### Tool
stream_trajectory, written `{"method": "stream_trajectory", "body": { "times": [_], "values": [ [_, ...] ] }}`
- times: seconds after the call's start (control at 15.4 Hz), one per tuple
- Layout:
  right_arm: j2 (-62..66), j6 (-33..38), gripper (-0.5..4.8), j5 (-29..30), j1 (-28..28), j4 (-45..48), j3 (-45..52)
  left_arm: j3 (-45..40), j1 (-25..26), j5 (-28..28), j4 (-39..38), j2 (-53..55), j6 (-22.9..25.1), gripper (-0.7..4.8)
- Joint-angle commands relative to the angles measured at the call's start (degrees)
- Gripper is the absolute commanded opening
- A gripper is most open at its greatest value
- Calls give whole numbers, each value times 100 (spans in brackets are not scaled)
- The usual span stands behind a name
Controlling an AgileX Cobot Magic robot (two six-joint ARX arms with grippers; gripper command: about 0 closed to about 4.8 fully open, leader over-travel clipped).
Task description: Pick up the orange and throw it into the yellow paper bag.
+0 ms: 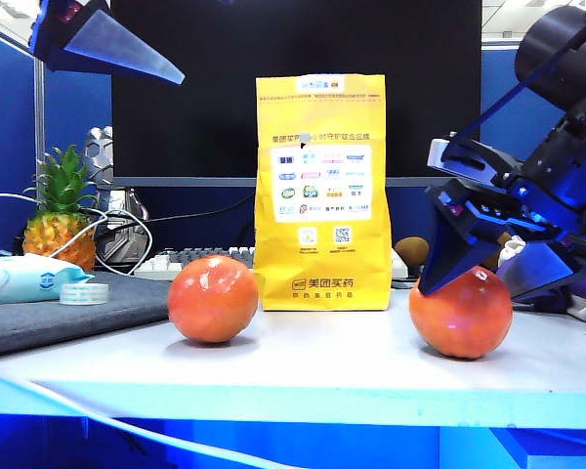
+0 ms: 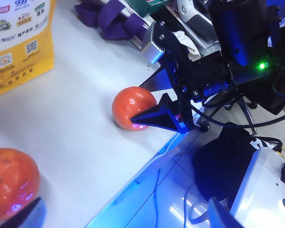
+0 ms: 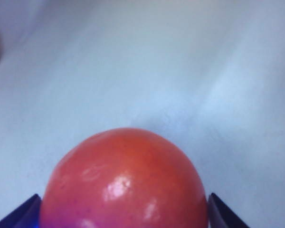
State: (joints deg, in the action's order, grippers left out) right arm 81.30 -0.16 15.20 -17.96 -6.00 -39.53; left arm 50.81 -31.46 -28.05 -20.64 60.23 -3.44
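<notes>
Your orange [image 1: 461, 313] sits on the white table [image 1: 322, 366] near its front edge, on the right of the exterior view, well to the right of the yellow paper bag [image 1: 321, 195]; the right gripper [image 1: 469, 278] is down around it with its jaws spread wide, one dark fingertip [image 1: 439, 264] against the fruit's upper left side, the other finger behind it; in the right wrist view you see the orange [image 3: 124, 183] filling the gap between the two finger tips at either side, still resting on the table, and whether both pads press it you cannot tell; the bag stands upright at the middle, its folded top closed; a second round fruit [image 1: 213, 298] lies to the bag's left, just beside it; the left gripper [image 1: 117, 44] hangs high at the upper left, released, nothing in it; behind it you have a pineapple [image 1: 61, 225] and a roll of clear tape [image 1: 84, 293] on a grey mat.
</notes>
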Motion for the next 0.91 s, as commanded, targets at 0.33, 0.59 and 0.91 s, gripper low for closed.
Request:
{"method": "stream_trajectory", "body": {
  "times": [0.33, 0.59, 0.91],
  "values": [
    [-31, -35, 41, -4, -7, 221, -22, 31, -4, -2, 63, 28, 4, 479],
    [-284, -337, 40, -127, -2, -461, -1150, 31, -4, 85, 271, 26, 4, 479],
    [-737, -330, 39, 437, -9, -988, -2830, 61, -4, 1139, 994, -31, 557, 479]
  ]
}}
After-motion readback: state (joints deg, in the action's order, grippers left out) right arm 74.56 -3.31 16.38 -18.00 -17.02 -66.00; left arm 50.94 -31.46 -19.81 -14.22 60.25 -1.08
